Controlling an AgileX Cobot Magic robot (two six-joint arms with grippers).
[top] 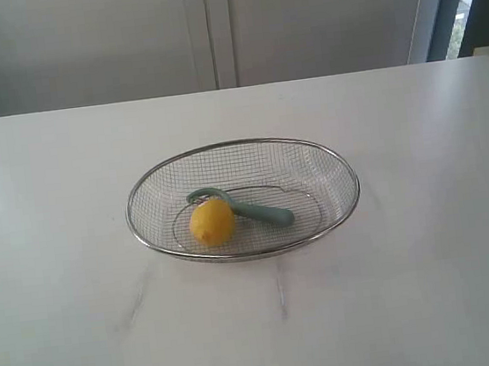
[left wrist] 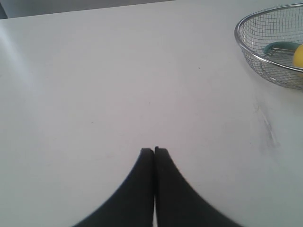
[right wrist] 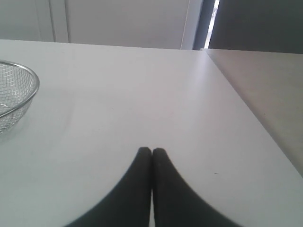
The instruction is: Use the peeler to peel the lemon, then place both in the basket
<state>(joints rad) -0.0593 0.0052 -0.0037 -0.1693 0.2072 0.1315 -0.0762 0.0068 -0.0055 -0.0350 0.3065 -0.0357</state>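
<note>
Lemon (top: pixel 212 222) and peeler (top: pixel 247 205) lie together inside the basket (top: pixel 330 160) at mid-desk (top: pixel 68 344), the peeler's head touching the fruit. Left pincer (left wrist: pixel 155 150) and right pincer (right wrist: pixel 151 151) are each pressed together, empty, well apart from the basket. Judged step: retrieval or finish, unclear. If you lift, spread the fingers first, take the handle end, and avoid the mesh wall.

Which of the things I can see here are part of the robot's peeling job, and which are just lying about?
Part of the job: the lemon, the peeler touching it, and the basket that holds both.

Just there: the white table and the pale cabinet doors behind it. Nothing else lies loose.
</note>
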